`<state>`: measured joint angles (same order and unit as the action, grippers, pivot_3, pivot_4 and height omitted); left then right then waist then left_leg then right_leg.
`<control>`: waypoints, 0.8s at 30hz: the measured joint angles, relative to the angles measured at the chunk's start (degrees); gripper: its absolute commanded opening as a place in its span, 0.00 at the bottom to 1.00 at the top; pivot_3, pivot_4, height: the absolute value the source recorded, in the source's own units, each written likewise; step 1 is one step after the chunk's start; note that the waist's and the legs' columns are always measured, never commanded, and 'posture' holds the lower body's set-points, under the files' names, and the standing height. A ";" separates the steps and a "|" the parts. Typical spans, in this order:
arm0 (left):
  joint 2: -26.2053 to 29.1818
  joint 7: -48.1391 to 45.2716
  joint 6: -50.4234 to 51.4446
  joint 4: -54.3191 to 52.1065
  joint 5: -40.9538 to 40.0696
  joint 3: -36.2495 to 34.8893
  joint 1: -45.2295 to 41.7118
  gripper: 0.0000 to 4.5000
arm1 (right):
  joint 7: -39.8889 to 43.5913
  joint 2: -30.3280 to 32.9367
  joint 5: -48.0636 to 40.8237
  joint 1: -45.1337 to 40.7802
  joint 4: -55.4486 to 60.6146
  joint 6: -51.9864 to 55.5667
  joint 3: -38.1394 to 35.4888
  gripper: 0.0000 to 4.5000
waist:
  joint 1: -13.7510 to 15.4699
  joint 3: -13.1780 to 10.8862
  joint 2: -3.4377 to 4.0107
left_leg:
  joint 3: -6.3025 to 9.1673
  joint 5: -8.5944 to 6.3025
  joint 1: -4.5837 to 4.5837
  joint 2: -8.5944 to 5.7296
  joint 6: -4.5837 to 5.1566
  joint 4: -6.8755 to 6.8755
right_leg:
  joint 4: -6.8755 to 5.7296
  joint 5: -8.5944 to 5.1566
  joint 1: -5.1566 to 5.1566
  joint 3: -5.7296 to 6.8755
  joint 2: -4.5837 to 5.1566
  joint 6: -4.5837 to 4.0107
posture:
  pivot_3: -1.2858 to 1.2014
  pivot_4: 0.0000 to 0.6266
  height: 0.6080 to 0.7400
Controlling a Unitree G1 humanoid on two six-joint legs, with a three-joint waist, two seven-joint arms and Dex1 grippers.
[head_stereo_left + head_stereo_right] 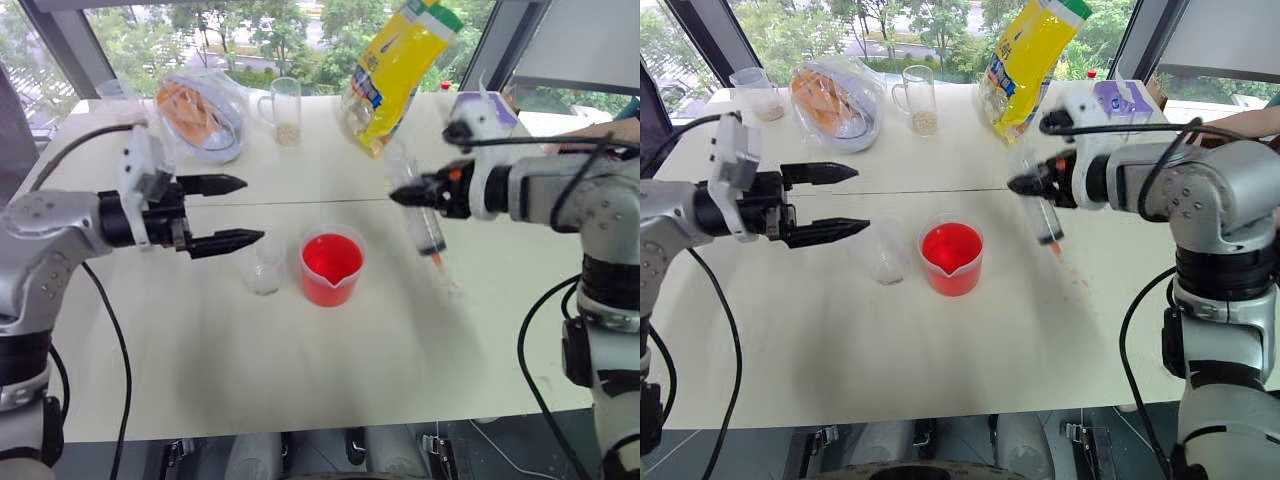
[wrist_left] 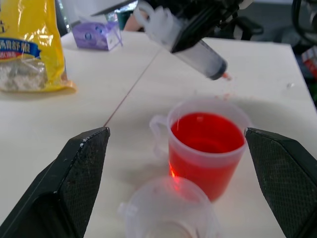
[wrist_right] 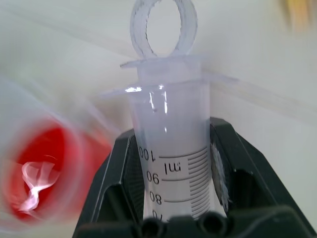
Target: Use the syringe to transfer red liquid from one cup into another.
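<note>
Holding the syringe (image 1: 425, 215) by its barrel in my right end effector (image 1: 398, 196), raised beside the red beaker (image 1: 331, 267); light, stiff, slick plastic, so grip mid-barrel; left end effector (image 1: 240, 212) wide, empty

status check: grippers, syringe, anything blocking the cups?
Right gripper shut on syringe, lifted off the table. Left gripper open, empty, above small cup. Red beaker full beside it. Nothing blocking either.
</note>
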<state>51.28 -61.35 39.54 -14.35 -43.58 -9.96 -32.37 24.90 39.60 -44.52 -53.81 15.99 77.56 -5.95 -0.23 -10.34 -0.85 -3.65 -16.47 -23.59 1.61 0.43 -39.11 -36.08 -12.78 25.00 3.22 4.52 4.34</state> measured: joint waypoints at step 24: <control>-7.73 -7.21 2.80 12.03 -0.82 7.08 -20.62 1.00 | 15.71 -21.98 8.81 24.69 5.01 -49.80 8.43 0.31 | -0.51 0.00 -0.01 | 0.01 0.03 0.10 -0.10 -0.03 -0.03 | -0.03 0.01 -0.12 -0.04 0.02 0.04 | 0.52 0.24 1.00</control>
<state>43.55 -68.56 42.34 -2.31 -44.40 -2.88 -52.99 40.61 17.62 -35.71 -29.11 21.00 27.76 2.48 -0.74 -10.34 -0.87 -3.64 -16.45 -23.49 1.51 0.40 -39.15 -36.11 -12.77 24.88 3.18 4.55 4.38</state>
